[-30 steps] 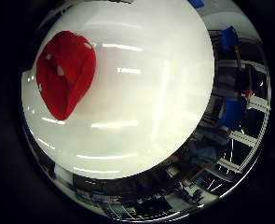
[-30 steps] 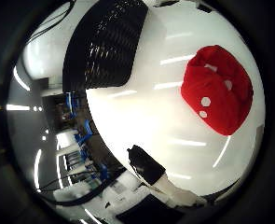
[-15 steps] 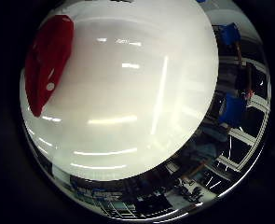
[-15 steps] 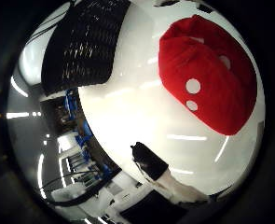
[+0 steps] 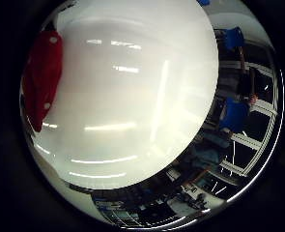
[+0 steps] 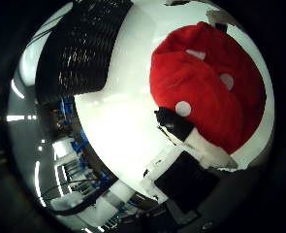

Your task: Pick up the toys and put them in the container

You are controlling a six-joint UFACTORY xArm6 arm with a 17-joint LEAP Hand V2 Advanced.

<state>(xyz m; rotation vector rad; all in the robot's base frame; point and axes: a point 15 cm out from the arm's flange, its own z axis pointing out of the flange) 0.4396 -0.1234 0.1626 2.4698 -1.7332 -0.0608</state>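
A red plush toy (image 6: pixel 205 92) with white dots lies on the white table (image 5: pixel 132 96) and fills much of the thumb side view, so it is close under my palm. Its edge also shows in the little finger side view as a red plush strip (image 5: pixel 43 82). My hand (image 6: pixel 186 160) reaches in from the rim with a white and black finger. That finger's black fingertip (image 6: pixel 174 124) rests against the toy's side near a white dot. No finger is curled round the toy. The black mesh container (image 6: pixel 79 48) stands on the table a short way from the toy.
The table's rounded edge runs past the container, with blue chairs (image 5: pixel 234 113) and room furniture beyond it. Bare white tabletop lies between the toy and the container.
The palm has come down closer to the toy, which now looks much larger. The finger has swung inward from the rim until its tip meets the toy.
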